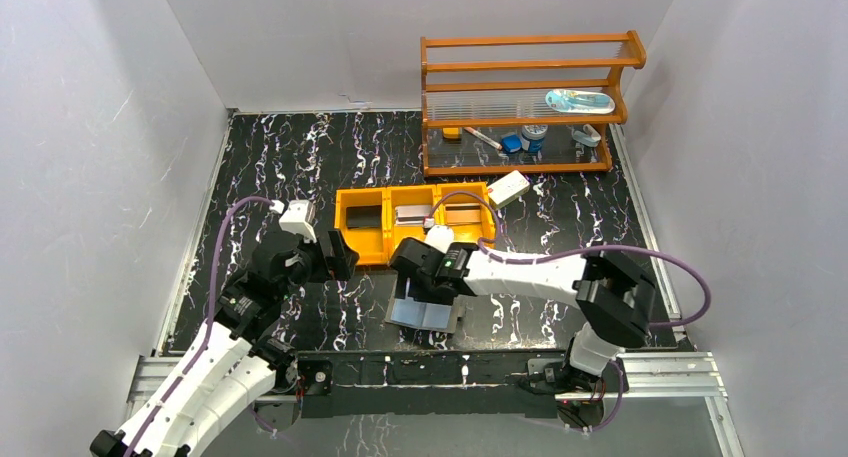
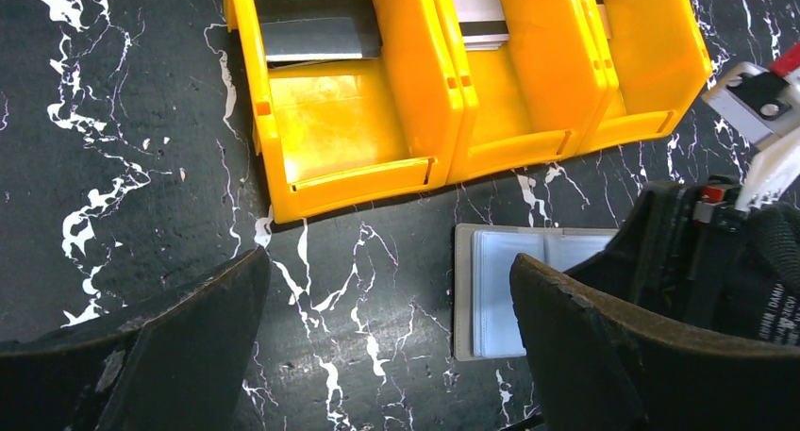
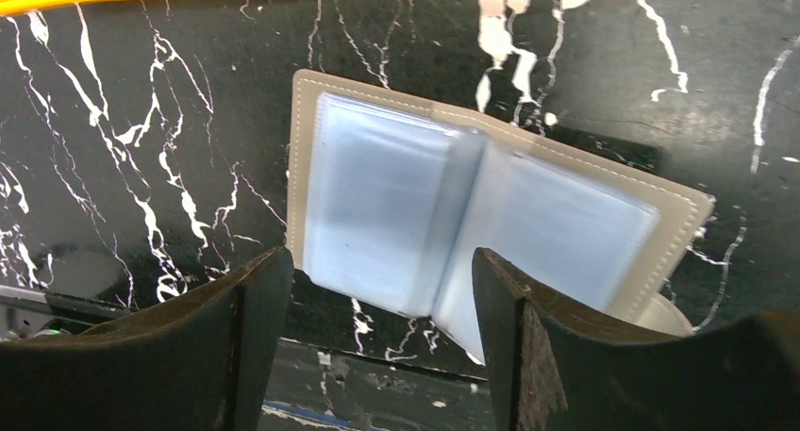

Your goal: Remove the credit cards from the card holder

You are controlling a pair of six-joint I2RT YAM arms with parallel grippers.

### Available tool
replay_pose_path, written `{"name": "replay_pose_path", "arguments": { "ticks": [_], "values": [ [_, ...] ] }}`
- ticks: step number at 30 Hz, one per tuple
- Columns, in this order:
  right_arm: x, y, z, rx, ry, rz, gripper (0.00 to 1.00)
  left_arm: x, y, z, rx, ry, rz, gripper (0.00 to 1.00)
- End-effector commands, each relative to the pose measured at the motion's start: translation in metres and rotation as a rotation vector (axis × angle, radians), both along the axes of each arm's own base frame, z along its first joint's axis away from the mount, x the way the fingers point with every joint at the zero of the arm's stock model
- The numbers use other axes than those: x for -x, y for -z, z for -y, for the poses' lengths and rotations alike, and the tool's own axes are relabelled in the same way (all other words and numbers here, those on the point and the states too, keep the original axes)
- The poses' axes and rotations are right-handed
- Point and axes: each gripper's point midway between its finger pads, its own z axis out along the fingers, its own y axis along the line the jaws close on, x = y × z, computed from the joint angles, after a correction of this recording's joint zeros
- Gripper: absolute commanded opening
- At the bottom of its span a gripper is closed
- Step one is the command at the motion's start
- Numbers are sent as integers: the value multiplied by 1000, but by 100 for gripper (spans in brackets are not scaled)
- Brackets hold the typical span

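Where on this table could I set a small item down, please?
Bare tabletop lies left of and behind the orange tray, toward the back-left corner. Crowded in front: left gripper, right gripper, card holder; back right: wooden rack.

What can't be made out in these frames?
- Top view: the far edge of the card holder, covered by the right gripper.
- Left wrist view: the card holder's right half, behind the right arm. The dark card and silvery card are cut by the top edge.
- Right wrist view: whether the sleeves are all empty. The plastic is hazy and the near corners are behind the fingers.
- Top view: the items on the shelf are too small.
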Motion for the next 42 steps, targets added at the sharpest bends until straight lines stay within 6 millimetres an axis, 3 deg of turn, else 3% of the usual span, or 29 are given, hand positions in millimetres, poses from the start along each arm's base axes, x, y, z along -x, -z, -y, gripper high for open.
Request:
{"name": "replay_pose_path", "arguments": {
  "ticks": [1, 5, 13, 18, 24, 27, 32, 39, 42],
  "values": [
    [-4, -8, -16, 18, -16, -7, 80, 0, -1, -3, -8, -14, -8, 98],
    [-5, -1, -20, 52, -18, -24, 82, -1, -1, -6, -18, -31, -9, 98],
    [-3, 38, -10, 186, -19, -71, 83, 0, 0, -6, -16, -28, -17, 98],
    [5, 56, -5, 214, -19, -118, 75, 0, 3, -6, -23, -30, -29, 98],
    [10, 49, -11, 90, -28, -106, 61, 0, 5, -3, -24, -20, -45, 98],
    [9, 42, -15, 35, -40, -91, 62, 0, 7, -2, -24, -15, -55, 98],
    [7, 37, -16, 10, -60, -97, 72, 1, 9, 1, -24, -1, -70, 98],
    [4, 17, -22, -47, -78, -66, 57, 1, 11, 4, -21, 13, -85, 98],
    [3, 12, -22, -60, -76, -57, 56, 2, 12, 5, -20, 16, -90, 98]
  ]
}}
